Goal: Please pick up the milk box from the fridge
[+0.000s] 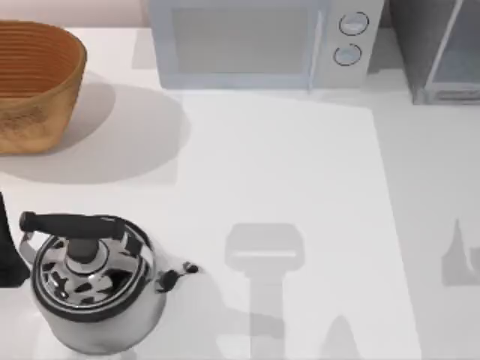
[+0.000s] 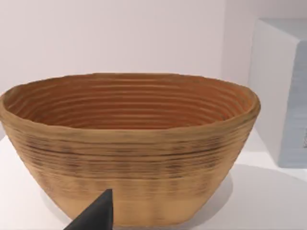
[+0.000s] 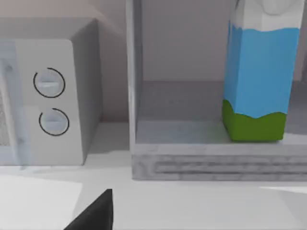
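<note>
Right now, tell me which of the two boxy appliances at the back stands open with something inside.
The dark grey fridge at the table's right back corner: the milk box stands upright on its floor. The pale microwave with two round dials beside it is shut.

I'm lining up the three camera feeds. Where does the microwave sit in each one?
Top view: microwave at the back edge, between basket and fridge.
Left wrist view: its pale side beside the basket.
Right wrist view: its dial panel beside the fridge.
Landmark shared by the top and right wrist views: the two dials.
</note>
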{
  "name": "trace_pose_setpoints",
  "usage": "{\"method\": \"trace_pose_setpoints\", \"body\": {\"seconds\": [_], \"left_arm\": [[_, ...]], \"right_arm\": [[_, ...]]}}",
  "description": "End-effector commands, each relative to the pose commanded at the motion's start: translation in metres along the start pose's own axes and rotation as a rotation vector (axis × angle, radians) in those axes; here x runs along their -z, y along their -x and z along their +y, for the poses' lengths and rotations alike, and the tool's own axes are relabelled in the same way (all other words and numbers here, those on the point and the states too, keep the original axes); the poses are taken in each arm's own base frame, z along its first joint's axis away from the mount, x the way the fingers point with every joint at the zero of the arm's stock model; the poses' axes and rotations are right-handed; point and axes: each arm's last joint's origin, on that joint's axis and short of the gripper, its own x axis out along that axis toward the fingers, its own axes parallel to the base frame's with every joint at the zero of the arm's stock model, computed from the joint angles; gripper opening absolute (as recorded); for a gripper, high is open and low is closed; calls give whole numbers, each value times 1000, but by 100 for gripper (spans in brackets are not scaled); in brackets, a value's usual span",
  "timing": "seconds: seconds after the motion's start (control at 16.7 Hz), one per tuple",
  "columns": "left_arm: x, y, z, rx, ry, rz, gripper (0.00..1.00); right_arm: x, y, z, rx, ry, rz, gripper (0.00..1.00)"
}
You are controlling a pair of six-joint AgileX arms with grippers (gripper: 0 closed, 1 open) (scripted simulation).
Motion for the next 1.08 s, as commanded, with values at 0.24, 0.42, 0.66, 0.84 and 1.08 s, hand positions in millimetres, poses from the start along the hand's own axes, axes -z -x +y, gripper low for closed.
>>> {"method": "trace_pose_setpoints", "body": {"seconds": [0.24, 0.42, 0.66, 0.84, 1.08], "left_arm": [[0, 0, 0, 0, 0, 0, 100], [0, 0, 0, 0, 0, 0, 100], [0, 0, 0, 0, 0, 0, 100], [0, 0, 0, 0, 0, 0, 100], [0, 0, 0, 0, 0, 0, 100]], "right_arm": [[-2, -2, -1, 4, -1, -5, 100], [-10, -9, -6, 18, -2, -24, 100], [-18, -29, -19, 40, -1, -35, 100], [-13, -51, -34, 45, -6, -5, 100], [8, -76, -57, 33, -23, 46, 100]]}}
